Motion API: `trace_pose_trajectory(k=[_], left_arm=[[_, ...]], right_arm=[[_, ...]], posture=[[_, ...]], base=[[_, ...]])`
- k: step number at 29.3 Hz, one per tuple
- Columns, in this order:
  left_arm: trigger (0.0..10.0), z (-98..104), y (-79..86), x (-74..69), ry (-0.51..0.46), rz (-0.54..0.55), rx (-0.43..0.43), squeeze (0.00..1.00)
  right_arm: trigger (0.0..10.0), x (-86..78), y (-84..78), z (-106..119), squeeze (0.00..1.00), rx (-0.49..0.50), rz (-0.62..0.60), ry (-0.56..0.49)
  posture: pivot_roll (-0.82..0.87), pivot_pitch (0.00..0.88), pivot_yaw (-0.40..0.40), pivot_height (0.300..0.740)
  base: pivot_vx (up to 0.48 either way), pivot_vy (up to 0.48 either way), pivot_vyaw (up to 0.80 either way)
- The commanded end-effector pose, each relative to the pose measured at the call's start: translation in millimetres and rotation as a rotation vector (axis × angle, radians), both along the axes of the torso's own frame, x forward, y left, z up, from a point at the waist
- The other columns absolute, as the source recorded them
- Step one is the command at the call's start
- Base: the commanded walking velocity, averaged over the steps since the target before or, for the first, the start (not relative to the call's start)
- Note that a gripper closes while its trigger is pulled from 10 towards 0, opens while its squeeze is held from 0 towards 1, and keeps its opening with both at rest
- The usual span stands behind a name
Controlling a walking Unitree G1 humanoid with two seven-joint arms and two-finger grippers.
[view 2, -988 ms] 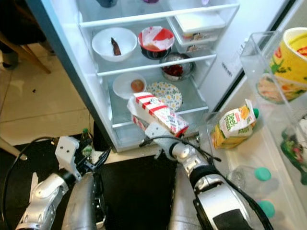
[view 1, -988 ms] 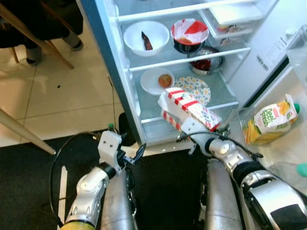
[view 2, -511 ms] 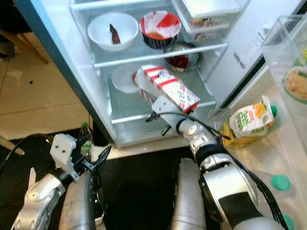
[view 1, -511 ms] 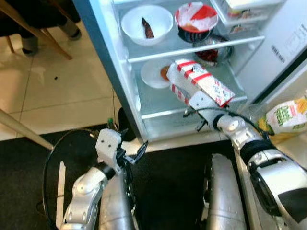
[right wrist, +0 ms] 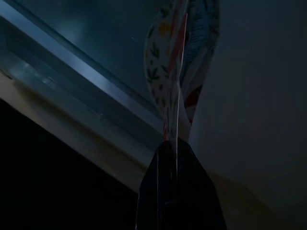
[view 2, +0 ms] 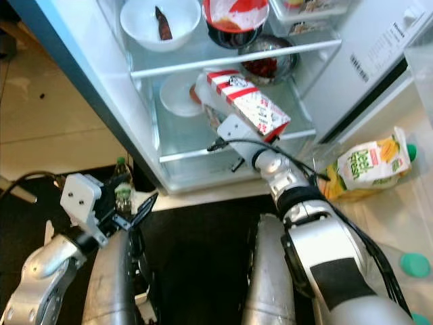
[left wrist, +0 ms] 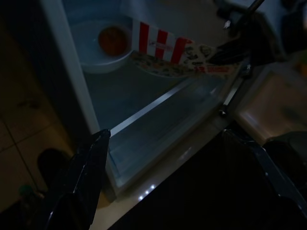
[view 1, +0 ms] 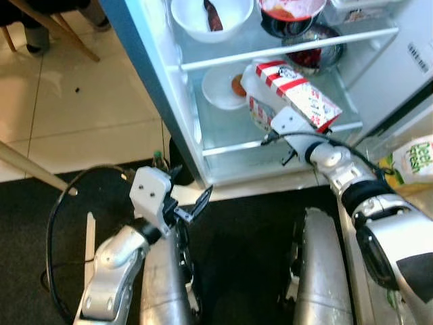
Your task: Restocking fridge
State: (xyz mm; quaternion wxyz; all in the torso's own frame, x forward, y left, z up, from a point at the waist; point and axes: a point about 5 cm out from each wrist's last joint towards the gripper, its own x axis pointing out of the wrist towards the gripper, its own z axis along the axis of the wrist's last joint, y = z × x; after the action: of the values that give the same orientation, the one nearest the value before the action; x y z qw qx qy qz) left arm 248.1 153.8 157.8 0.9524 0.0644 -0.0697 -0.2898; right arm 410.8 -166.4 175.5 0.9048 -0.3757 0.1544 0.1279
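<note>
Red-and-white striped carton point(view 1: 292, 95) is clamped in the right tool point(view 1: 289, 126), which grips its near end. The carton lies tilted, its long axis running from the tool up and toward the robot's left, into the open fridge point(view 1: 203, 142). It hangs above the lower glass shelf point(view 1: 223, 132), over a patterned plate point(left wrist: 165, 67) and just beside a white saucer point(view 1: 220, 88) holding something small and orange. Whether the carton touches the shelf cannot be told.

The right arm is the one at work. The left tool point(view 1: 193, 206) is held low outside the fridge, its fingers point(left wrist: 91, 165) spread wide and holding nothing.

Judging from this, the carton must be carried further in and set down where the shelf is bare, clear of the plate and saucer.

Compared with a second ago, the right arm has reached further forward and the carton now lies deeper over the shelf. The camera has also shifted, so the juice carton point(view 2: 369, 162) in the door sits nearer the frame edge. The left tool is much as it was.
</note>
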Motion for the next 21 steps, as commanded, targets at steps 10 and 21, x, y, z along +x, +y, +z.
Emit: trace_pose_trajectory(k=[10,21], left_arm=[[10.0,4.0,0.6,-13.7,0.045,-0.014,0.025,0.0],[10.0,10.7,-4.2,-18.4,0.065,-0.018,0.02,0.0]], right_arm=[[10.0,4.3,0.7,13.5,0.0,-0.06,0.001,-0.069],[10.0,6.5,-6.9,26.2,0.0,-0.216,0.058,-0.108]], posture=[[0.18,0.59,0.082,0.5],[0.19,0.605,0.083,0.5]], base=[[0.0,0.0,0.0],[0.0,0.0,0.0]])
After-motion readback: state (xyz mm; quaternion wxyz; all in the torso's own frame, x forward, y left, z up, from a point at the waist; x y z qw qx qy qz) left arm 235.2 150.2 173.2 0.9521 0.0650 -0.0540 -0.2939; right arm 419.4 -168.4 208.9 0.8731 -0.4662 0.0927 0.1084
